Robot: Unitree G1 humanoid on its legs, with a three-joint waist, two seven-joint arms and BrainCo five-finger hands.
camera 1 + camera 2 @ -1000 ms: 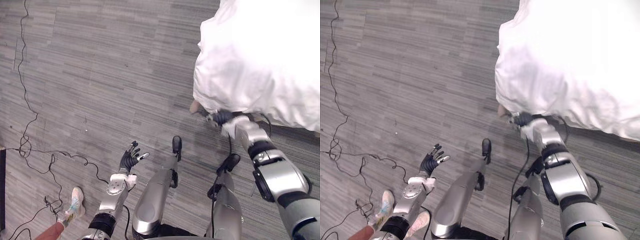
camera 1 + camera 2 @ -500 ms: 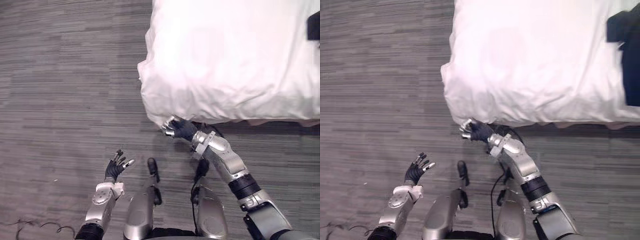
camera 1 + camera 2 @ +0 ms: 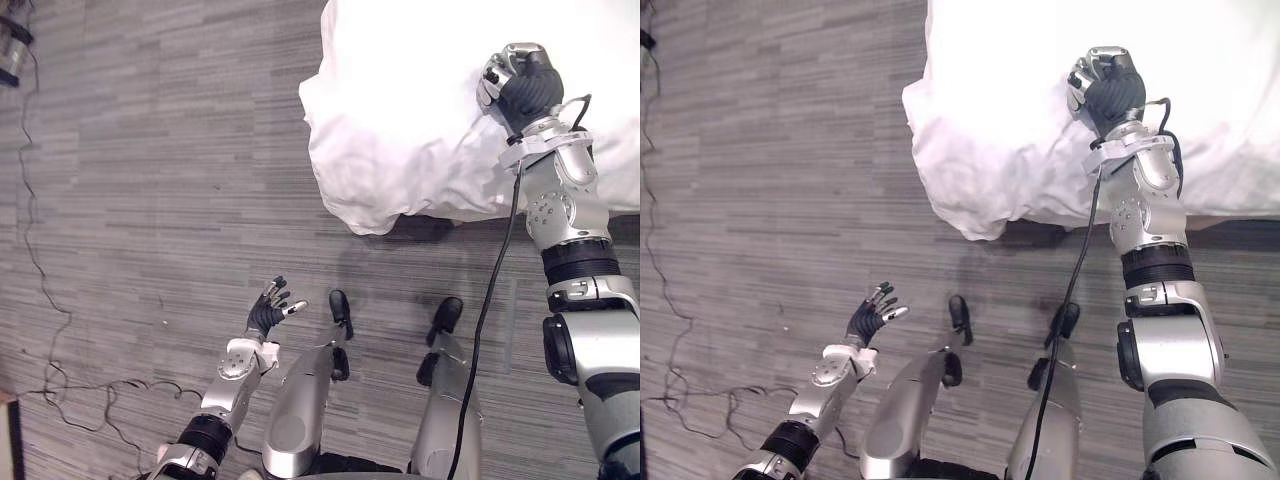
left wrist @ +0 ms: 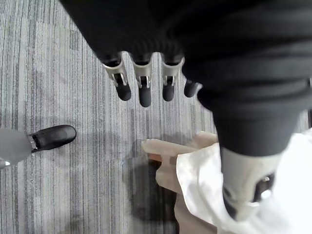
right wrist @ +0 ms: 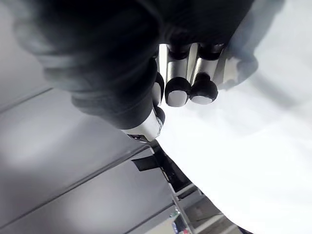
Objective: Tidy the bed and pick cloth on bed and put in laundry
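The bed's white duvet [image 3: 410, 100] fills the upper right, and its rumpled corner [image 3: 965, 205] hangs toward the floor. My right hand [image 3: 520, 85] hovers over the duvet just inside that corner. Its fingers [image 5: 178, 90] are curled into a fist with nothing in them, and the white cover [image 5: 253, 146] lies beyond. My left hand [image 3: 267, 315] is low over the carpet in front of the bed, with its fingers [image 4: 144, 85] straight and spread and nothing in it. A corner of white sheet [image 4: 200, 185] shows past the left hand.
Grey striped carpet [image 3: 170, 180] spreads left of the bed. Thin black cables [image 3: 40, 290] trail along the far left. A dark object [image 3: 12, 45] sits at the top left corner. The bed's beige base [image 4: 168, 156] shows under the sheet.
The camera has swung. My right hand rose from under the bed's corner edge to above the duvet. The left hand stays open over the floor.
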